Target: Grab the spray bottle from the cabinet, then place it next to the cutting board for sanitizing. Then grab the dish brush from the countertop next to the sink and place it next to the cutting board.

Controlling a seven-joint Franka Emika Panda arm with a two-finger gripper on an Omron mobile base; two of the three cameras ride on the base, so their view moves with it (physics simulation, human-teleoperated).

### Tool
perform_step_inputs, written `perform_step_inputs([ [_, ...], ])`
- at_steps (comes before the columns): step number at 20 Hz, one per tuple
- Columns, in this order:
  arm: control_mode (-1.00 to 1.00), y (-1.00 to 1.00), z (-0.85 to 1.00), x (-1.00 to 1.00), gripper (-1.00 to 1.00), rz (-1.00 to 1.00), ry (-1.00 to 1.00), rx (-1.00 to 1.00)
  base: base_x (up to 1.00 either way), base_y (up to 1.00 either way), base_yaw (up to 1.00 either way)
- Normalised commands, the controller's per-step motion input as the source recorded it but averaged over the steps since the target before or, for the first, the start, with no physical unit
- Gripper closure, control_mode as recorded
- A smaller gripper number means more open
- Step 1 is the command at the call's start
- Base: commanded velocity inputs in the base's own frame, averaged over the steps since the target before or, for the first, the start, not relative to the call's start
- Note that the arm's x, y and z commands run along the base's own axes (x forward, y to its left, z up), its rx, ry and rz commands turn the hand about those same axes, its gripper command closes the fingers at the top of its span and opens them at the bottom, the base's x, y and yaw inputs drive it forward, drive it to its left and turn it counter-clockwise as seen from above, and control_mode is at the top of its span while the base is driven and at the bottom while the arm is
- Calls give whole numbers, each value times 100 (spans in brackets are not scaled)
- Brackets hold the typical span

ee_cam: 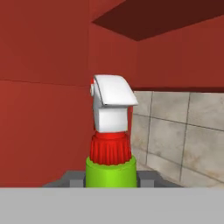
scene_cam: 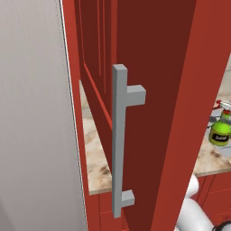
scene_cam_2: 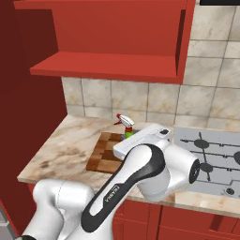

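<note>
The bottle (ee_cam: 110,144) sits dead centre in the hand view, green neck wedged between the two dark fingertips (ee_cam: 72,178), red collar and white trigger head rising above them. The claw (ee_cam: 110,180) is clamped on the bottle, one grey tip tight on each side.

From the right base view, the arm (scene_cam_2: 136,180) folds across the front of the worktop (scene_cam_2: 61,150), and the bottle's white-and-red head pokes up just behind the forearm. It is over the right end of the board (scene_cam_2: 103,152), near the tiled wall; whether it touches the board or hangs above it I cannot tell, since the arm hides its base. The board lies flat on the worktop, left of the hob (scene_cam_2: 211,159). The cabinet (scene_cam_2: 117,37) hangs above, its interior red and open to us.

The left base view is mostly door (scene_cam: 149,90), swung wide open and close to the camera, its long grey handle (scene_cam: 119,135) running upright. Past the door's right edge, the yellow-green body of the bottle with a dark label shows above the worktop.
</note>
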Motion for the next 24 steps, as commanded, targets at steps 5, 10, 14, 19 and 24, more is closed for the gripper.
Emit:
perform_step_inputs([
  [5, -100, -1, -31, 45, 100, 11, -3, 0, 0, 0, 0],
  [10, -100, -12, -30, 45, 100, 8, -4, 0, 0, 0, 0],
  [14, -100, -22, -28, 43, 100, 9, -1, 0, 0, 0, 0],
  [19, -100, -29, -28, 46, 100, 9, 0, 0, 0, 0, 0],
  [24, -100, -33, -27, 41, 100, 8, 0, 0, 0, 0, 0],
])
